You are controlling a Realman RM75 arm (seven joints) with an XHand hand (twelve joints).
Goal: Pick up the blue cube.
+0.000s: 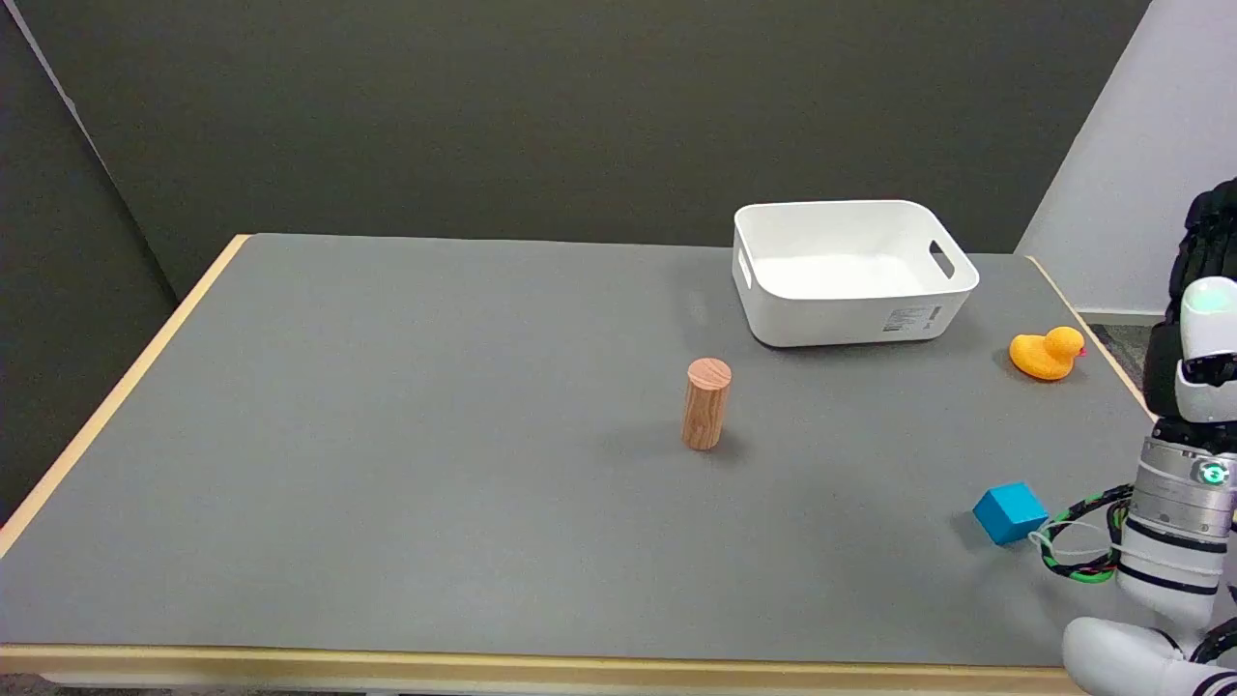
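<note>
Blue cube (1009, 512) sits on table (387, 435) nr right arm's wrist — untouched. Right hand (1208, 242) raised at frame edge, mostly cropped — finger posn can't be determined.

I see the blue cube (1009, 513) resting near the right arm (1174, 541), with the wooden cylinder (706, 404) well left of it.

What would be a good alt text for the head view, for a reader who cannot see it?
A blue cube lies untouched on a grey table, near the right arm; its hand is raised at the right edge. Farther back: upright wooden cylinder, white bin, yellow duck.
</note>
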